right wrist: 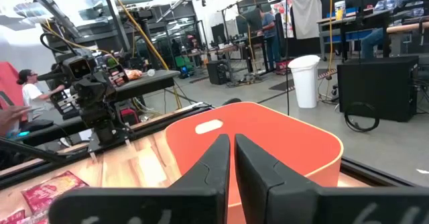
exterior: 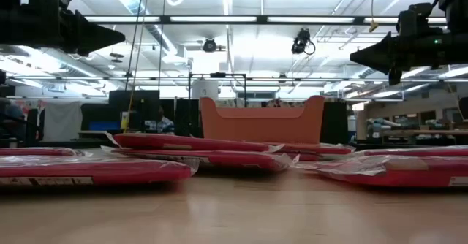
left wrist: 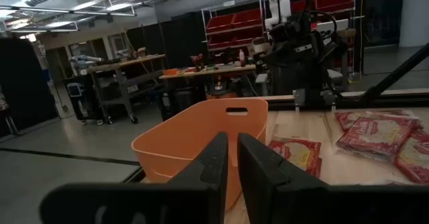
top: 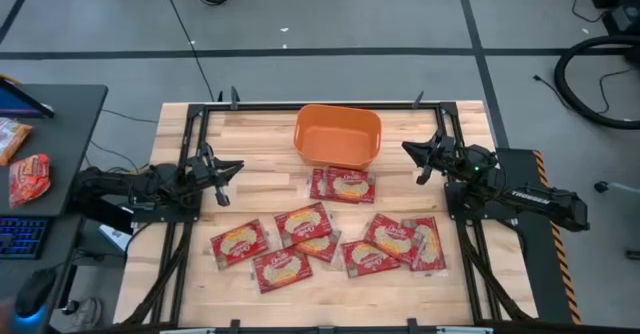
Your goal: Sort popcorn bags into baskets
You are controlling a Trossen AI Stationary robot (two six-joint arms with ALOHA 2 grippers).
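Several flat red popcorn bags [top: 330,236] with cream ovals lie spread on the wooden table, some overlapping; one pair [top: 342,185] lies just in front of the orange tub [top: 338,136], which stands at the far middle. My left gripper [top: 232,170] hovers at the table's left side, slightly open and empty, pointing right. My right gripper [top: 412,151] hovers at the right of the tub, shut and empty, pointing left. Both are well above the table in the low view. The tub also shows in the left wrist view [left wrist: 194,140] and the right wrist view [right wrist: 268,143].
A black frame [top: 330,105] runs round the table's edges. A side desk [top: 40,144] at the left holds more packets. People sit at benches beyond the table in the right wrist view [right wrist: 30,90]. Bare wood lies between the left gripper and the bags.
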